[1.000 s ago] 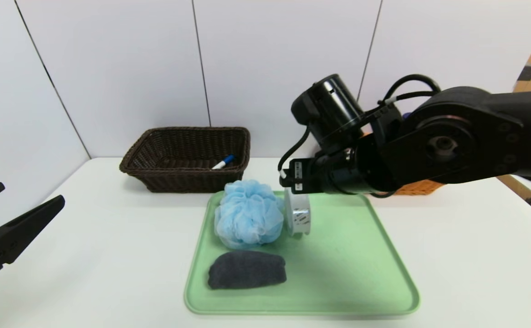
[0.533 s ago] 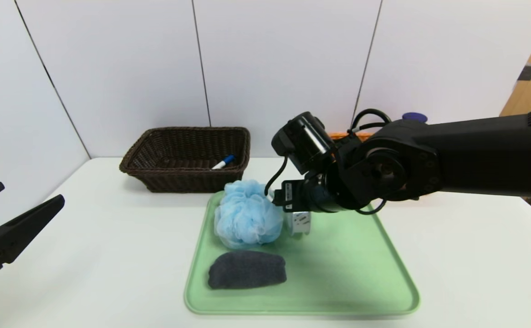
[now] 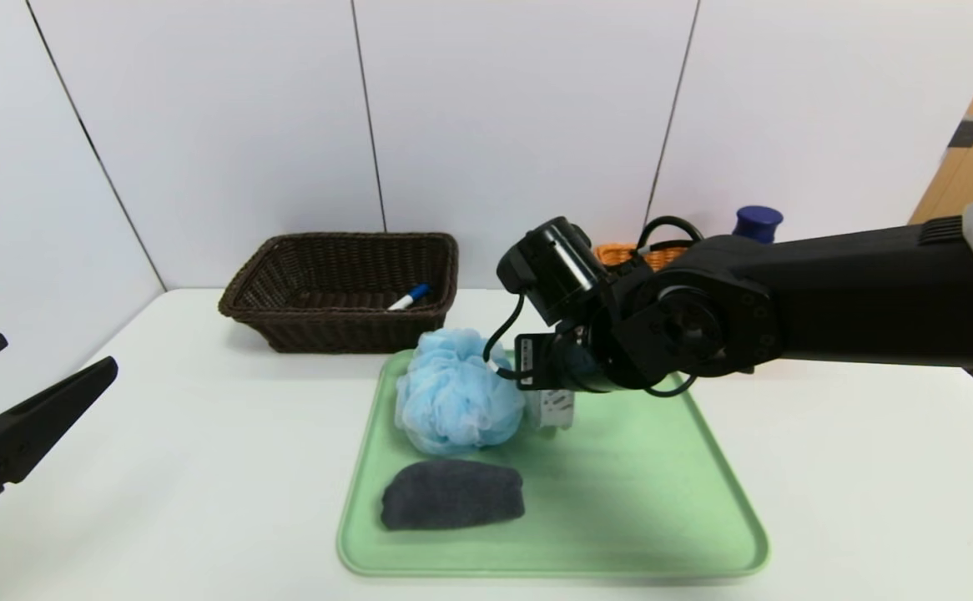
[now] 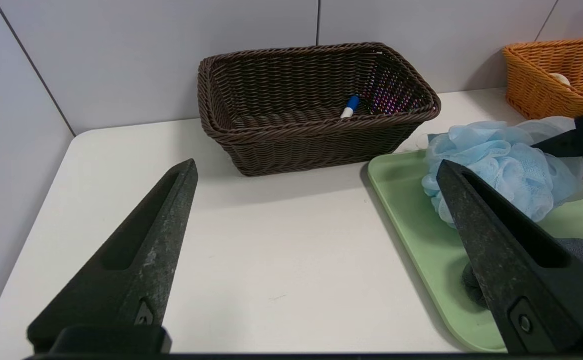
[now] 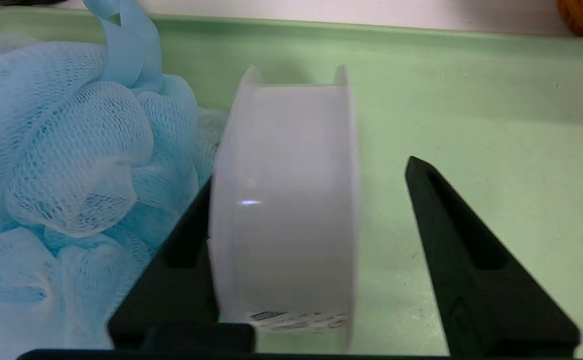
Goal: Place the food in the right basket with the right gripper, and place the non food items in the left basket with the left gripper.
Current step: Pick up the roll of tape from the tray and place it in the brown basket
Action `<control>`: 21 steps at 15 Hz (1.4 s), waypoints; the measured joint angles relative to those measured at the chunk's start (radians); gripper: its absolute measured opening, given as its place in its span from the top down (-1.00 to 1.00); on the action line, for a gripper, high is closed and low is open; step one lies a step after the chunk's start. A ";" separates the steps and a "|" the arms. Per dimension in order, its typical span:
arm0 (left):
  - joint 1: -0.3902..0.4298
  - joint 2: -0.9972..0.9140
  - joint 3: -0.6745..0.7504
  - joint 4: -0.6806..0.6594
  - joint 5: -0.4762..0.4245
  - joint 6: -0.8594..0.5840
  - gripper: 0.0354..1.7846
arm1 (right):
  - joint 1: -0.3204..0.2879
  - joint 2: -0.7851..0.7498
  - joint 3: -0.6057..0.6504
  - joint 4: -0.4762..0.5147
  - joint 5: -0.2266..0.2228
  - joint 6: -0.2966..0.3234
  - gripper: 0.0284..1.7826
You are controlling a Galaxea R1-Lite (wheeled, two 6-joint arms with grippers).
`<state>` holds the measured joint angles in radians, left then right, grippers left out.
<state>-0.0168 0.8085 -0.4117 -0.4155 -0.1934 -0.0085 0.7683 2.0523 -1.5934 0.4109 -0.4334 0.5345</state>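
On the green tray, right hand spread wide around one tape roll.
Nearest lies one dark cloth; behind it one blue mesh puff touches the upright roll, whose axle runs sideways, one finger on either side, mostly hidden in head view. Left hand hangs wide over the table. Farthest: two baskets, brown basket with one pen, orange basket partly hidden.

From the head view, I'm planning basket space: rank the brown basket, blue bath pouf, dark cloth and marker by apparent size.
1. brown basket
2. blue bath pouf
3. dark cloth, a little smaller though nearer
4. marker, far smallest
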 joint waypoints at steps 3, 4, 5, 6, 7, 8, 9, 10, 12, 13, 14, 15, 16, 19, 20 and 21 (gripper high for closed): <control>0.000 0.000 0.000 0.001 0.000 0.000 -0.89 | 0.000 0.000 0.005 0.000 0.000 -0.003 0.18; 0.000 0.000 0.001 0.001 0.000 0.000 -0.89 | 0.000 0.000 0.006 0.000 0.000 -0.004 0.40; 0.000 0.000 0.002 0.001 0.000 0.000 -0.89 | 0.000 0.000 0.006 0.000 0.000 -0.005 0.38; 0.000 0.000 0.003 0.001 0.000 0.000 -0.89 | 0.000 -0.002 0.006 -0.001 -0.001 -0.010 0.38; 0.000 0.000 0.005 0.000 0.000 -0.001 -0.89 | 0.000 -0.006 0.004 -0.005 -0.001 -0.017 0.38; 0.000 0.000 0.007 0.000 0.000 -0.001 -0.89 | -0.001 -0.015 0.001 -0.007 -0.003 -0.032 0.38; 0.000 0.000 0.009 0.000 0.000 -0.001 -0.89 | -0.001 -0.027 -0.001 -0.008 -0.003 -0.058 0.38; 0.000 0.000 0.011 -0.001 0.000 -0.001 -0.89 | -0.001 -0.042 -0.007 -0.009 -0.002 -0.091 0.38; 0.000 0.001 0.013 -0.002 0.000 -0.001 -0.89 | -0.002 -0.068 -0.048 -0.009 -0.003 -0.134 0.38; 0.000 0.001 0.014 -0.002 0.000 -0.001 -0.89 | -0.001 -0.081 -0.076 -0.010 -0.002 -0.162 0.38; 0.000 0.001 0.014 -0.002 0.000 -0.001 -0.89 | 0.000 -0.091 -0.110 -0.016 -0.001 -0.197 0.38; 0.000 0.001 0.014 -0.002 0.000 -0.002 -0.89 | 0.002 -0.096 -0.143 -0.031 0.000 -0.227 0.38; 0.000 0.002 0.014 -0.003 0.000 -0.002 -0.89 | 0.004 -0.093 -0.176 -0.068 0.001 -0.262 0.38; 0.000 0.002 0.014 -0.005 0.000 -0.003 -0.89 | 0.007 -0.044 -0.239 -0.244 0.003 -0.373 0.38; 0.000 0.002 0.016 -0.006 0.000 -0.006 -0.89 | 0.010 -0.016 -0.258 -0.315 0.004 -0.414 0.38; 0.000 0.002 0.020 -0.007 0.000 -0.006 -0.89 | 0.016 0.014 -0.270 -0.376 0.005 -0.451 0.38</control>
<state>-0.0168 0.8104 -0.3915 -0.4223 -0.1938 -0.0149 0.7847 2.0662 -1.8632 0.0345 -0.4285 0.0836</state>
